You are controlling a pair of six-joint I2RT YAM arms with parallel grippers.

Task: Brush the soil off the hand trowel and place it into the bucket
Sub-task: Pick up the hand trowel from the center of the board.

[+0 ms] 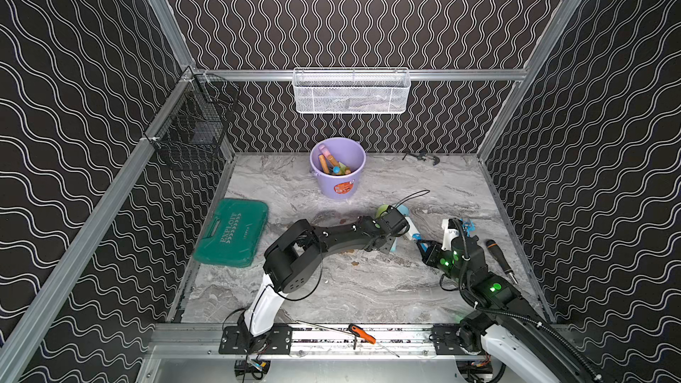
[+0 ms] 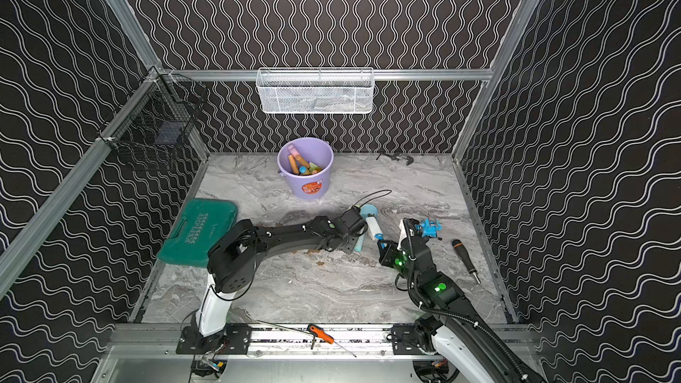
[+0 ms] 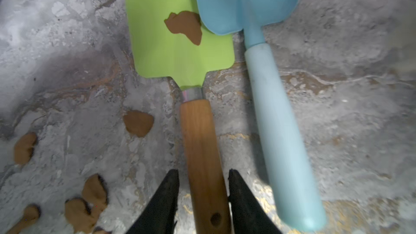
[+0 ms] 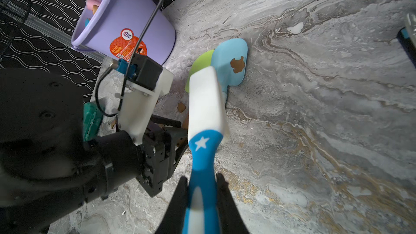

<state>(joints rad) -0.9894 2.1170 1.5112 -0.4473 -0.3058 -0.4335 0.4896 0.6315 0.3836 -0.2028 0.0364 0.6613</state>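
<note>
The left gripper (image 3: 203,173) reaches down over a green trowel (image 3: 166,59) lying flat on the marbled table (image 3: 337,142). Its two black fingers (image 3: 171,190) stand narrowly apart on either side of the wooden handle (image 3: 200,136), near the handle's end. A sliver of table shows between one finger and the wood, so the grip does not look closed yet. Ahead of the fingertips, a flat brown patch of soil (image 3: 184,27) sits on the green blade.

A blue trowel (image 3: 274,120) lies just beside this gripper, on the side toward the right arm. Its blade overlaps a corner of the green blade and carries a brown smear (image 4: 237,65) of its own. Loose clumps (image 3: 138,123) dot the table on the gripper's other side.

The right gripper (image 4: 202,176) is clamped on the blue handle of a white-headed brush (image 4: 206,102), whose head is near both blades. The bucket (image 1: 326,182) stands upright, well beyond both grippers, with several tool handles already inside.

Likely troubles:
- Lifting the green trowel may drag or tip the blue blade resting on it.
- The finger nearest the blue handle may catch it as the jaws close.
- A hold so far back on the handle may let the blade droop or twist under the brush's push.
- The soil looks pressed flat and may smear rather than fall.
- The two wrists are close and could collide.
- The crowded bucket may block the trowel.
</note>
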